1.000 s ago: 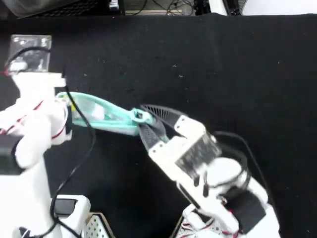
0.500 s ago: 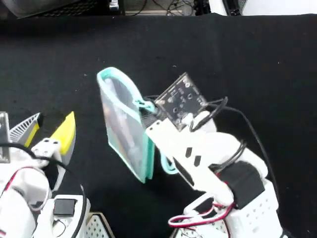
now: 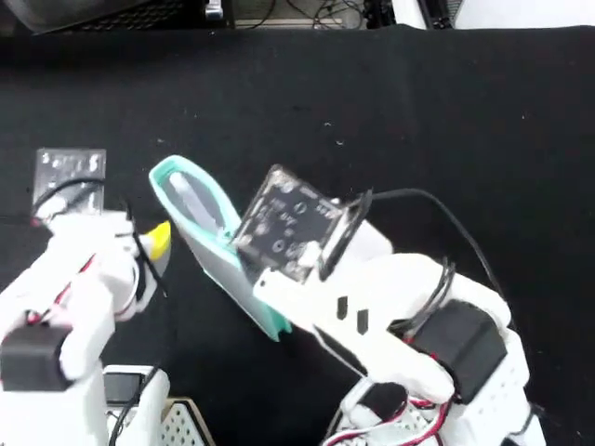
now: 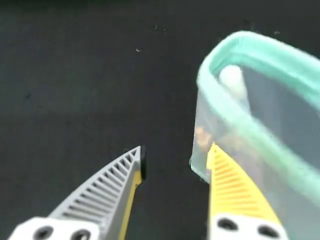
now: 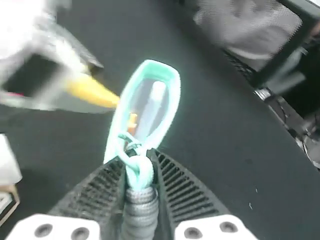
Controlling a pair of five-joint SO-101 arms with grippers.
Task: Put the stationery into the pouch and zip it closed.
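At the left, the left gripper [image 4: 175, 150] had its grey and yellow fingers spread with nothing between them. The yellow one lay just beside a lower corner of the clear plastic pouch with a mint-green rim [image 3: 197, 200]; whether it touched could not be told. It looked placed to take that free end, so that the pouch would have something to pull against.

In the middle, the pouch stood tilted over the black cloth worktop [image 3: 418, 111], seemingly held up off it. A white stick [image 5: 155, 97] and a small orange piece [image 5: 131, 120] showed through its clear wall, so the stationery appeared to be inside already.

To the right, the right gripper [image 5: 137, 160] had its dark ribbed fingers pressed together on the mint-green zip cord [image 5: 134, 167] at the pouch's near end. This grip suited drawing the slider along. How far the zip was closed could not be told.
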